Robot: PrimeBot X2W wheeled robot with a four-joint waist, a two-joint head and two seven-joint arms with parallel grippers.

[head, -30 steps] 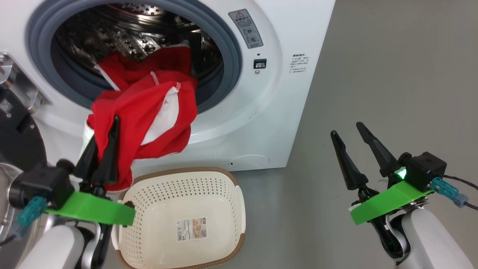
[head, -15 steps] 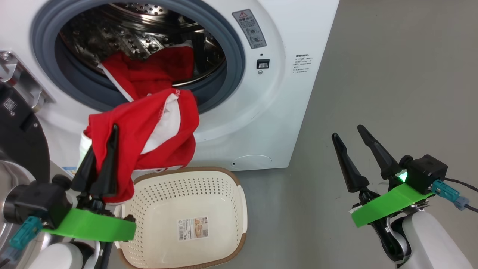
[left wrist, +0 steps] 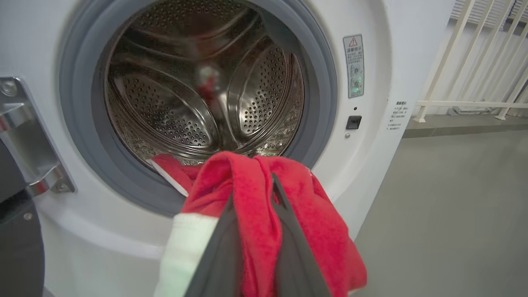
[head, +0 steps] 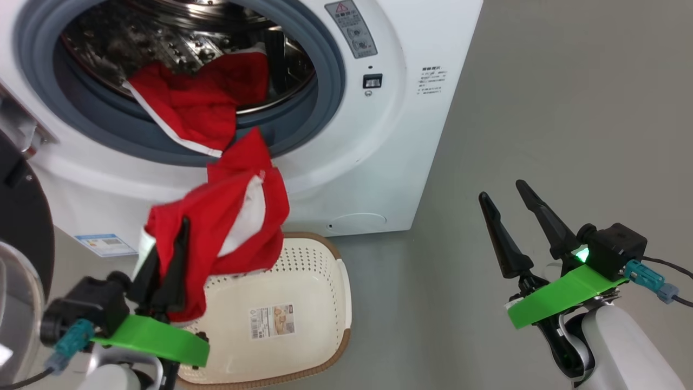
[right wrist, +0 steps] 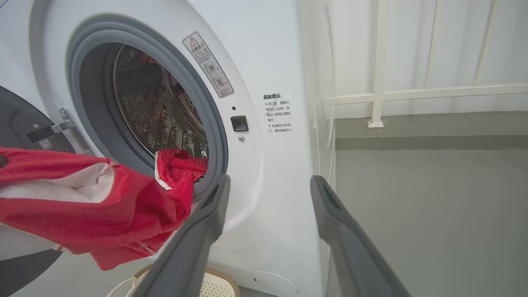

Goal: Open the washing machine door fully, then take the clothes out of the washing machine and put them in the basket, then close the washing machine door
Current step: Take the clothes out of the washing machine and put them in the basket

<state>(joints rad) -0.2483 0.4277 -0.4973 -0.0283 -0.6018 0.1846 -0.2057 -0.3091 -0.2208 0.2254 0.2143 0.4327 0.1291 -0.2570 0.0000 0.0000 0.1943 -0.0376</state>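
Your left gripper (head: pixel 168 244) is clamped on the clothes (head: pixel 233 216), its two fingers drawn close with a fold of red fabric pinched between them. That bunch hangs above the left side of the basket (head: pixel 330 281). A separate red garment trails up over the grey rubber ring (head: pixel 329 76) into the drum (head: pixel 162 38) of the washing machine (head: pixel 395 151). The basket stands on the floor (head: pixel 541 108) just in front of the machine, below its opening. The washing machine door (head: pixel 21 216) is swung open at the machine's left. Your right gripper (head: pixel 501 189) hangs over the floor well to the right, fingers spread apart, holding nothing.
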